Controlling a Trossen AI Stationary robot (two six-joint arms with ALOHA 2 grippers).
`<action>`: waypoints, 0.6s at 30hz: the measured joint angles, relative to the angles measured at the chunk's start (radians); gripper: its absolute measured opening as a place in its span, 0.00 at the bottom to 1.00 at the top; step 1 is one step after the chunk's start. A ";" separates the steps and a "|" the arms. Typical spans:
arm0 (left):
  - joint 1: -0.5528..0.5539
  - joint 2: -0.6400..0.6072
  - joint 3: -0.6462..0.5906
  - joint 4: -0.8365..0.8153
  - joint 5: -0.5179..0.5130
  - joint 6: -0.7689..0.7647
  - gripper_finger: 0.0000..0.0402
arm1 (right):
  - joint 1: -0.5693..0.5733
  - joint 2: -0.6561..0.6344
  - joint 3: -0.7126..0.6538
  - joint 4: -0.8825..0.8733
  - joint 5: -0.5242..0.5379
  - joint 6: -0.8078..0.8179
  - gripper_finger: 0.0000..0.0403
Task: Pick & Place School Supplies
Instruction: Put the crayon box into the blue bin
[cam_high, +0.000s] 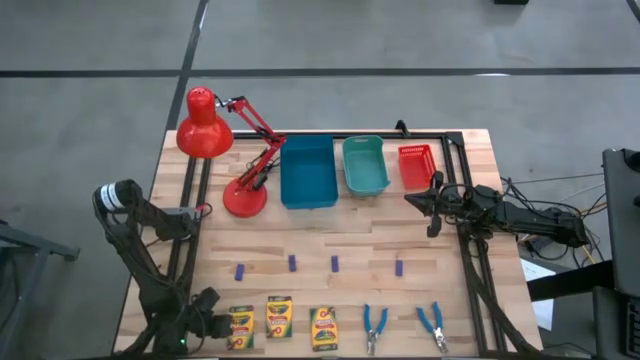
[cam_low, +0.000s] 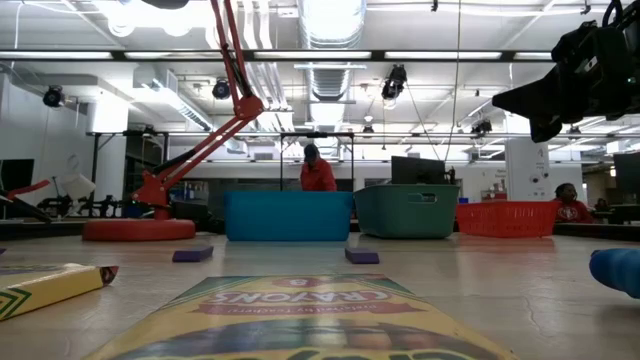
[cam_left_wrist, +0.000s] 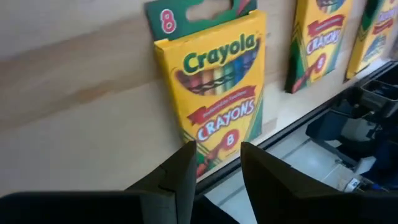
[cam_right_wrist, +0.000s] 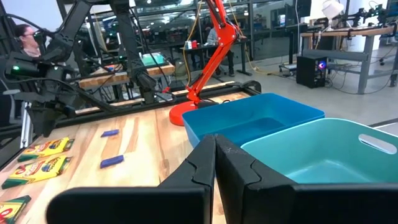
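High view: left gripper (cam_high: 205, 318) low at lower left, just beside the leftmost yellow-and-green cardboard crayon box (cam_high: 241, 327); two more crayon boxes (cam_high: 279, 316) to its right along the bottom edge, then two blue-handled metal pliers-like tools (cam_high: 375, 328), row of four small purple eraser blocks (cam_high: 291, 263) above them mid-frame. Blue plastic bin (cam_high: 308, 172), teal plastic bin (cam_high: 365, 165) and red mesh basket (cam_high: 416, 165) across upper centre, red desk lamp (cam_high: 222, 150) upper left. Right gripper (cam_high: 424, 198) parked right of centre near the red basket, waiting. Low view: crayon box (cam_low: 300, 318) flat, filling bottom centre; two purple blocks (cam_low: 362, 256) mid-frame; bins behind; people in the room beyond. Left wrist view: fingers (cam_left_wrist: 177, 180) slightly parted at bottom centre, nothing between them, aimed at the near short end of the box (cam_left_wrist: 214, 93), apparently above it, not touching. Right wrist view: fingers (cam_right_wrist: 199, 171) pressed together, empty, blue and teal bins right behind. Step in hand looks like grasp approach on the leftmost box. Likely needed: wider opening, straddle the narrow width, centre on the box, descend to the wood, close gently since thin card crushes. Box at table edge, so risk of nudging it off.
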 joint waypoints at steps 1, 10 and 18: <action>0.000 0.000 -0.002 0.001 -0.002 0.000 0.32 | 0.000 0.000 0.000 0.000 0.000 0.000 0.02; 0.008 -0.001 -0.012 -0.003 -0.249 0.318 0.32 | 0.000 0.000 0.000 0.000 0.000 0.000 0.02; 0.013 0.001 -0.021 0.000 -0.610 0.954 0.32 | 0.000 0.000 0.000 0.000 0.000 0.000 0.02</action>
